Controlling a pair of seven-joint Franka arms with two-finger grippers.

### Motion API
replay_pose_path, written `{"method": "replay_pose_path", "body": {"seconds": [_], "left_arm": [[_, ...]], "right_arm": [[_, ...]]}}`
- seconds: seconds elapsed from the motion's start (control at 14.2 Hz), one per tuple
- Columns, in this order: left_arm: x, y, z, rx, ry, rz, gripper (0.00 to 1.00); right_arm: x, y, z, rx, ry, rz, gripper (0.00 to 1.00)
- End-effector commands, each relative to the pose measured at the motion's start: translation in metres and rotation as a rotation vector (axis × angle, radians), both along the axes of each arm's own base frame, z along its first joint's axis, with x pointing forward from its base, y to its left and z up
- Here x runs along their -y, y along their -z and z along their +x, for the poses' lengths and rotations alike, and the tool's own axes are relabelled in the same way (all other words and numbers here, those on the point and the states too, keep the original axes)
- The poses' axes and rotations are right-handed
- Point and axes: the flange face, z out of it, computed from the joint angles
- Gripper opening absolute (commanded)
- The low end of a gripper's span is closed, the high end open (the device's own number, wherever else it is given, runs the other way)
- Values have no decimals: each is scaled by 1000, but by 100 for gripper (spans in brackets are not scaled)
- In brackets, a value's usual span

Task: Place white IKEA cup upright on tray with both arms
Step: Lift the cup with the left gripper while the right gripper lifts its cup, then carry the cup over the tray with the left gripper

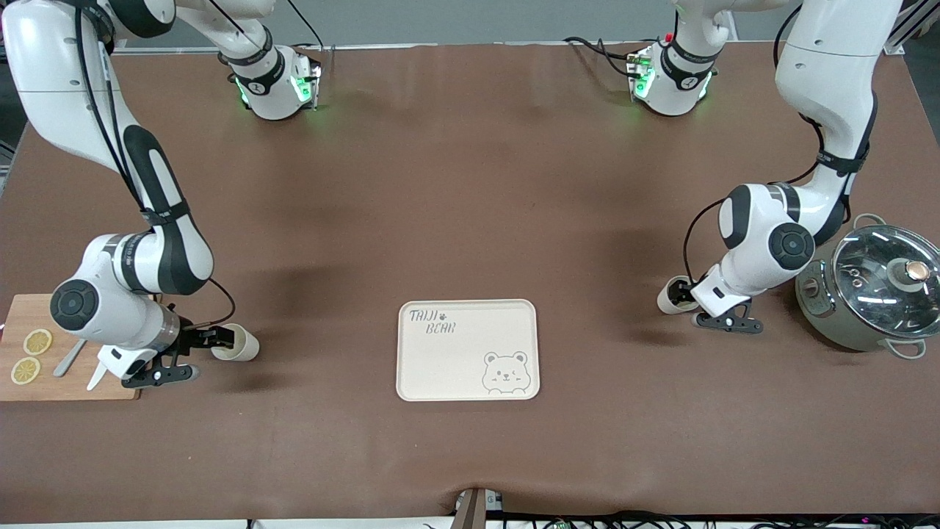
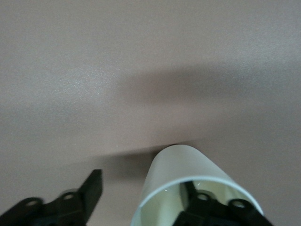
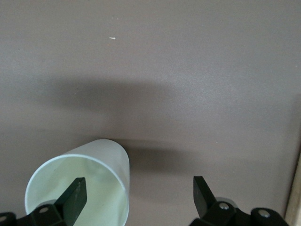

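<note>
Two white cups stand upright on the brown table. One cup [image 1: 241,345] stands toward the right arm's end, and my right gripper [image 1: 215,338] is at its mouth. In the right wrist view the gripper [image 3: 138,186] is open, with one finger [image 3: 75,195] inside the cup [image 3: 94,162] and the other outside. The other cup [image 1: 669,297] stands toward the left arm's end, with my left gripper [image 1: 689,294] at its mouth. My left gripper [image 2: 142,184] is open, one finger inside the cup [image 2: 183,169]. The cream bear tray [image 1: 455,364] lies between them, nearer the front camera.
A wooden cutting board [image 1: 66,386] with lemon slices and a knife lies at the right arm's end. A grey pot with a glass lid [image 1: 877,290] stands at the left arm's end, close to the left arm.
</note>
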Motion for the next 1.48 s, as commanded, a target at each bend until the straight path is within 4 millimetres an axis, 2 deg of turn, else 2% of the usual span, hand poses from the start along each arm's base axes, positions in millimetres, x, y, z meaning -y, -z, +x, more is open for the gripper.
{"method": "replay_pose_path", "body": {"seconds": [0.0,0.14,0.42,0.56,0.7,0.77,0.91,1.06,1.27,1.41], "left_arm": [[2,-3,1,14,-15,-3,0],[4,-3,1,14,-18,-3,0],[3,-10,2,25,-21,-4,0],[3,-37,7,58,-35,-6,0],[9,-67,20,89,-55,-16,0],[29,-79,25,94,-79,-38,0],[70,-104,39,116,-168,-79,0],[114,-130,51,116,-229,-105,0],[169,-145,65,86,-303,-120,0],[202,-144,69,49,-322,-110,0]], "right_arm": [[-1,6,5,12,-13,-8,100],[3,10,4,13,-7,-7,100],[-2,13,4,13,-13,-5,100],[-3,13,4,10,-14,-5,100],[-4,13,4,11,-15,-5,79],[-4,13,4,10,-15,-5,72],[-3,12,4,8,-12,-5,68],[-4,11,4,8,-13,-5,57],[-5,11,4,7,-13,-4,40],[-4,11,4,5,-9,-3,30]]}}
